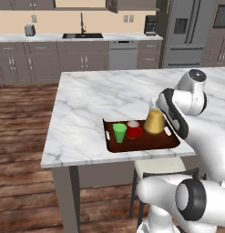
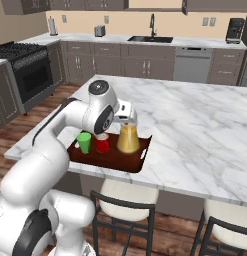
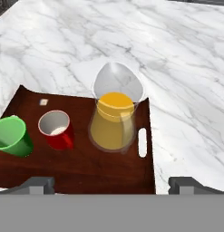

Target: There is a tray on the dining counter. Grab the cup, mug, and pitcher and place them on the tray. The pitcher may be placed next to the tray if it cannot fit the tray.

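While my gripper (image 3: pixel 111 183) hangs over the near rim of the tray (image 3: pixel 81 170), jaws wide apart and holding nothing, all three vessels stand upright inside it. Cup (image 3: pixel 11 136) sits nearest the left end: light, rigid, tapered, best pinched across the rim. Mug (image 3: pixel 56 129) is just beside it, apart; stiff, small, take it across the body. Pitcher (image 3: pixel 113 118) at the right end looks top-light, wide-based, smooth and slippery; grip the narrow neck. Beyond, the counter (image 3: pixel 177 54) stretches away.

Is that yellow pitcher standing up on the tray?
Yes, upright: the pitcher stands on its wide base inside the tray, beside the mug.
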